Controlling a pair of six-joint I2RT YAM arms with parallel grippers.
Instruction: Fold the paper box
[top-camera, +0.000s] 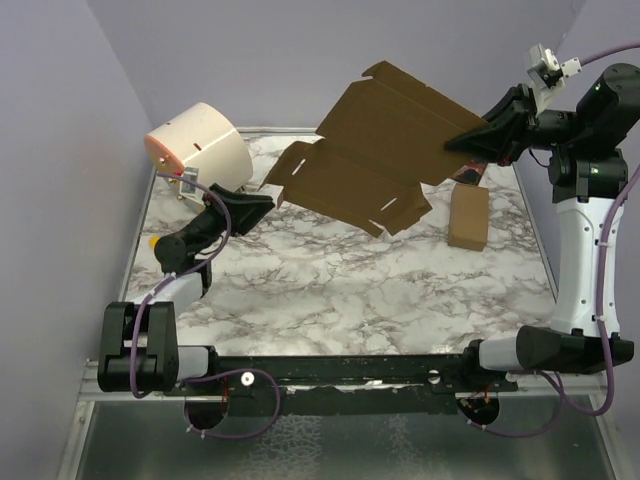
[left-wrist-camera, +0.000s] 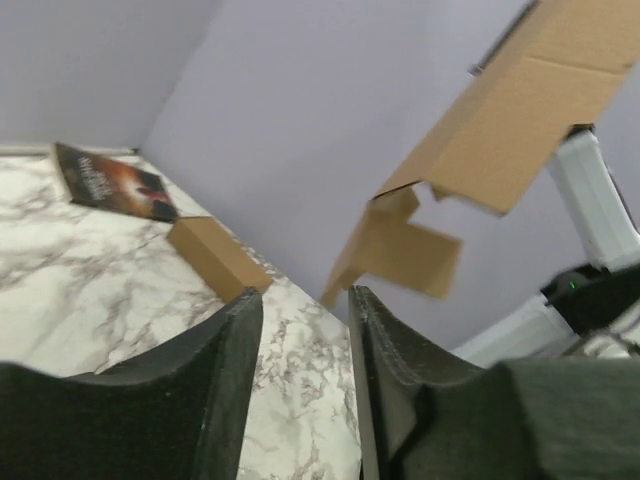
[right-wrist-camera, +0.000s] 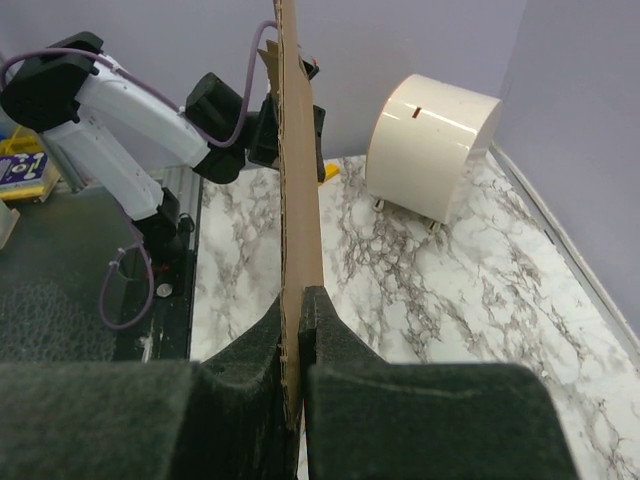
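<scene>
Presently on hand:

1. Paper box (top-camera: 385, 150): plain brown die-cut sheet, flaps and slots showing, not yet folded. It is held in the air above the far half of the marble surface (top-camera: 330, 290) and tilted, right corner high, left flaps hanging lowest, clear of the marble.
2. Right pincer (top-camera: 478, 135): pinching the right edge of the paper box, one finger on each face. In the right wrist view the cardboard stands edge-on between them.
3. Left pincer (top-camera: 262, 200): fingers spread partway, nothing between them. It points toward the sheet's lower left flap and is near it; contact cannot be told.
4. Small brown carton (top-camera: 468, 215): closed, lying on the surface below the sheet's right side.
5. Dark printed booklet (left-wrist-camera: 110, 180): flat on the surface, just beyond the carton.
6. White cylindrical container (top-camera: 200, 145): at the surface's far left corner.
</scene>
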